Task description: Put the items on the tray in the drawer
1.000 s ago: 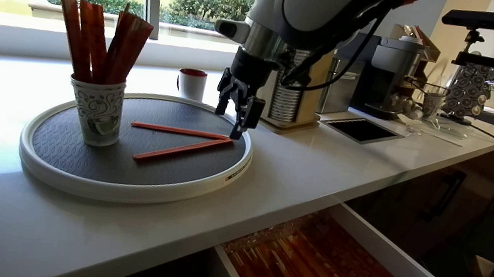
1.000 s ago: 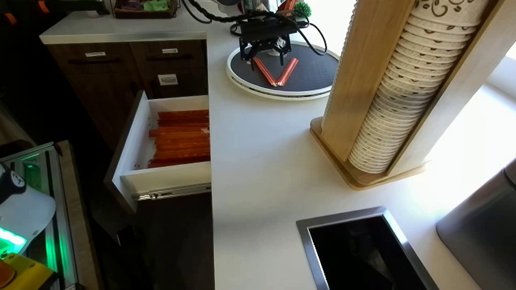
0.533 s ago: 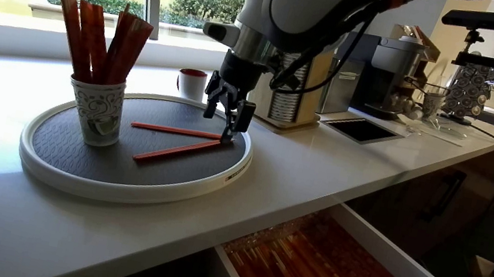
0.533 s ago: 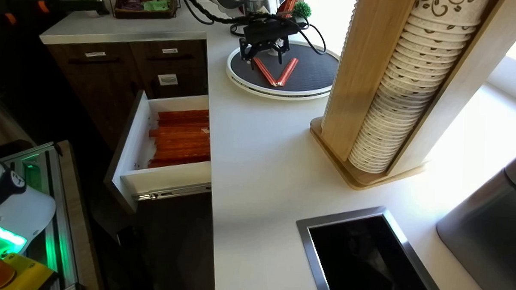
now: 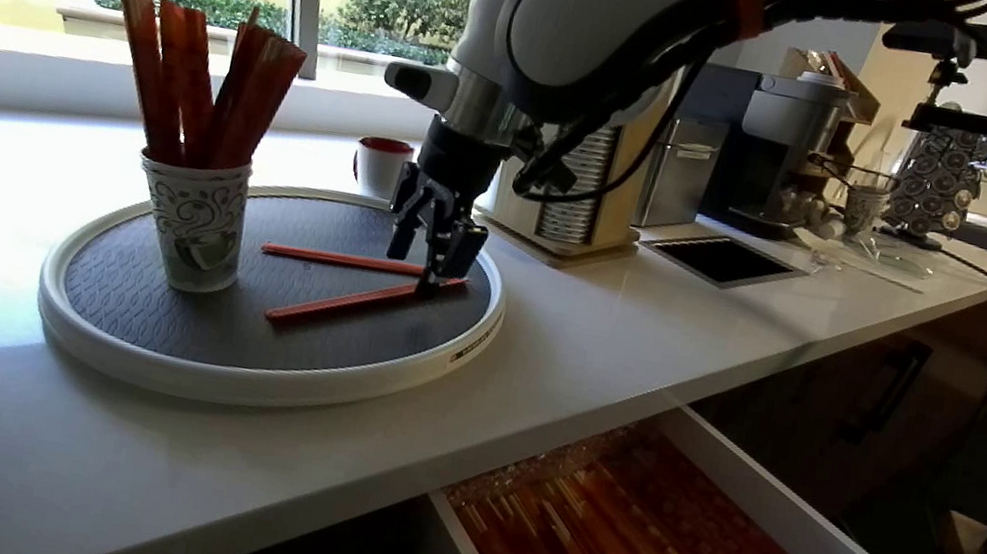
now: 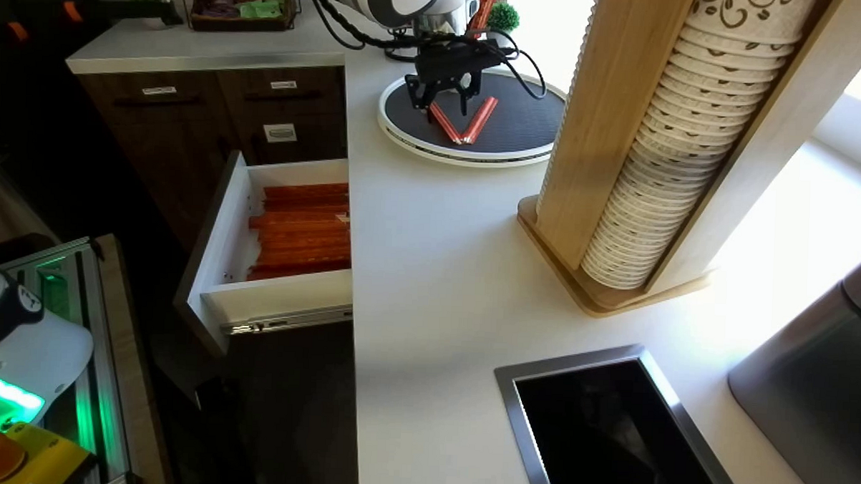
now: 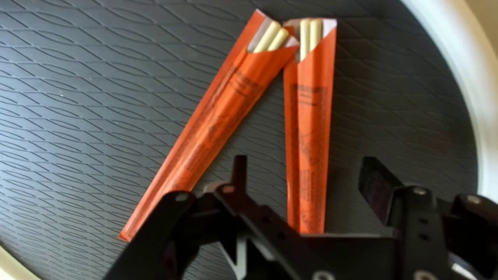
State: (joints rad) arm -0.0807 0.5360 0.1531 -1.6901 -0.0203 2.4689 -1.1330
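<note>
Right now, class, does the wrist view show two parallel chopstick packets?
No: the left chopstick packet slants away from the right chopstick packet, forming a V.

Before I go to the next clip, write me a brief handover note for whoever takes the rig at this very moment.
Gripper: jaws open over the tray, nothing grasped; in the wrist view a red-orange chopstick packet lies between them.
Things: a second packet lies beside it on the tray, their open ends meeting. A patterned cup holding red-orange sticks also stands there.
Done: the drawer is open, rows of similar packets inside.
Left: grip both loose packets and put them in the drawer; whether the cup counts is unclear.
</note>
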